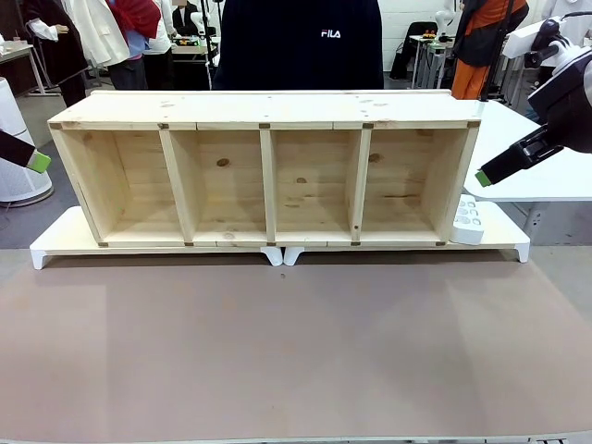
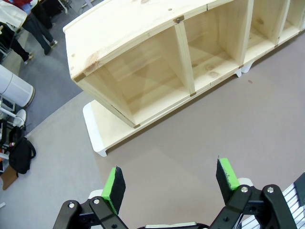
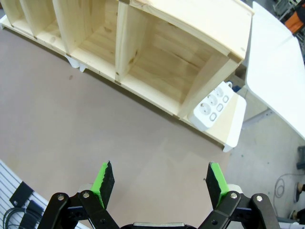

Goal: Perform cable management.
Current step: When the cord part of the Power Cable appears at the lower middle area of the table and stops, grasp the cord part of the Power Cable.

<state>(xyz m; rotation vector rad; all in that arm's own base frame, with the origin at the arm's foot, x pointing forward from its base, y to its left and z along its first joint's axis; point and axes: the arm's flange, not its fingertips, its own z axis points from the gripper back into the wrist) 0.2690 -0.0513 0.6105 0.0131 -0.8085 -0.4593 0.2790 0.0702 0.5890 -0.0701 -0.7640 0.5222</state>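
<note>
The left end effector (image 2: pixel 170 179) hangs released at the lower middle of the left wrist view, its green pads wide apart over the brown table (image 2: pixel 228 119). The right end effector (image 3: pixel 160 180) is likewise spread and grasps nothing. A long pale pine shelf with four open compartments (image 1: pixel 268 109) fills the upper half of the front view, standing on low white riser boards (image 1: pixel 60 242). A white multi-socket power strip (image 1: pixel 467 222) sits just beside its right end. Where the glossy black cable lies I cannot tell.

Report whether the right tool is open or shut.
Open: the black, green-padded right tool has its two fingers spread wide apart, holding nothing.
</note>
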